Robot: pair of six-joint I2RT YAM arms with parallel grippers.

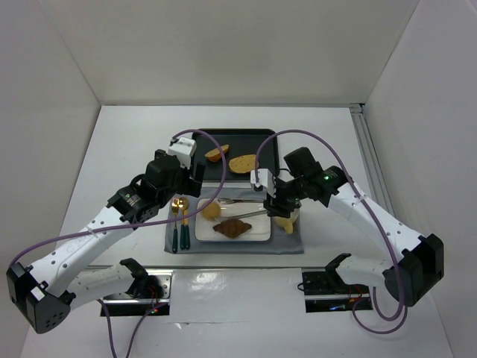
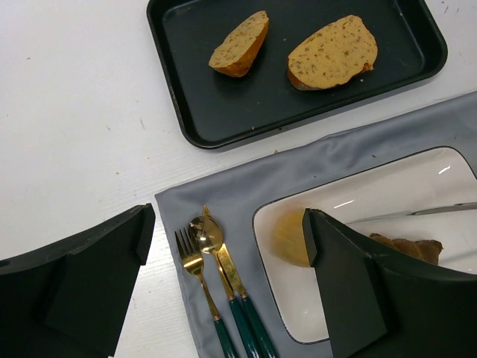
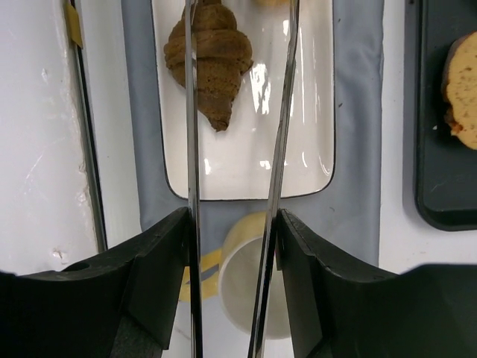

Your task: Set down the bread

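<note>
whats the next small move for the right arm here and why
Probably lift the right hand and swing its silver metal tongs over to the black metal tray. The tongs look spread with nothing between them, the brown croissant already lies on the white rectangular plate, and two tan bread slices wait on the tray.

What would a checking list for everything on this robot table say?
Surface: white table, grey placemat under the plate.
Job's things: two bread slices on black tray; croissant and yellow roll on white plate.
Clutter: gold fork and spoon left of plate; mug beside it.
Grippers: left gripper open, empty; right gripper part open, holding spread tongs over the plate.
Cables: purple cables loop above both arms.
Surroundings: plain white walls.
</note>
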